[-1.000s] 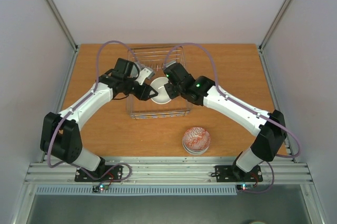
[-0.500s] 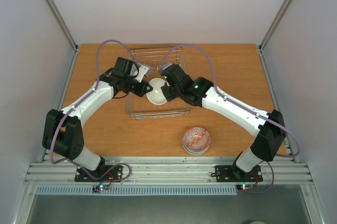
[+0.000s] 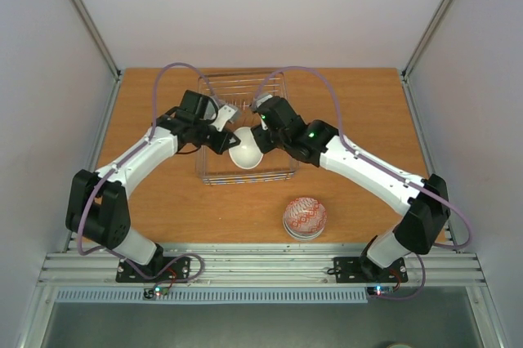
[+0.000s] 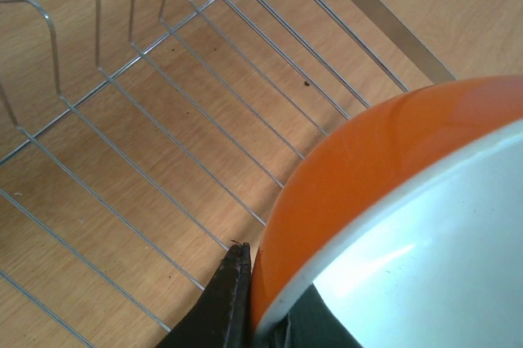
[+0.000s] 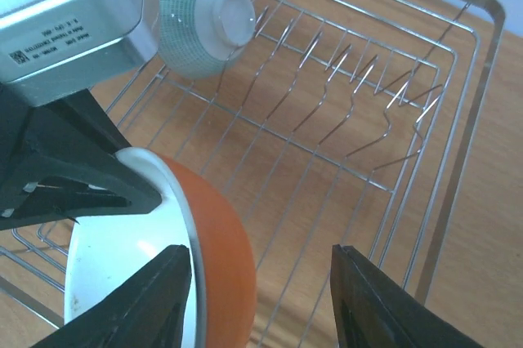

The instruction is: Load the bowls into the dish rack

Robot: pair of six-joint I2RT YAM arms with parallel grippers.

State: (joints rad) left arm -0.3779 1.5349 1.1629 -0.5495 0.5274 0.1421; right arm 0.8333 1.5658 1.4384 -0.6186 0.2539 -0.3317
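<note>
Your two arms are meeting over the dish rack [image 3: 242, 76], with the orange bowl [image 4: 368, 176] between them.

Your left arm is reaching in from the left with its elbow bowed outward. The left gripper [image 3: 232, 143] is clamping the orange bowl's rim and holding the bowl tilted on edge above the rack's floor wires. Your right arm is mirroring that pose from the right. The right gripper [image 3: 261, 140] is standing with its fingers apart, the bowl's orange wall lying between them, nearer one finger; you cannot tell whether it is touching. A blue-green bowl [image 5: 192, 29] is lying tilted inside the rack, and a patterned bowl [image 3: 304, 217] is sitting on the tabletop [image 3: 368, 103] on the rack's near side.
</note>
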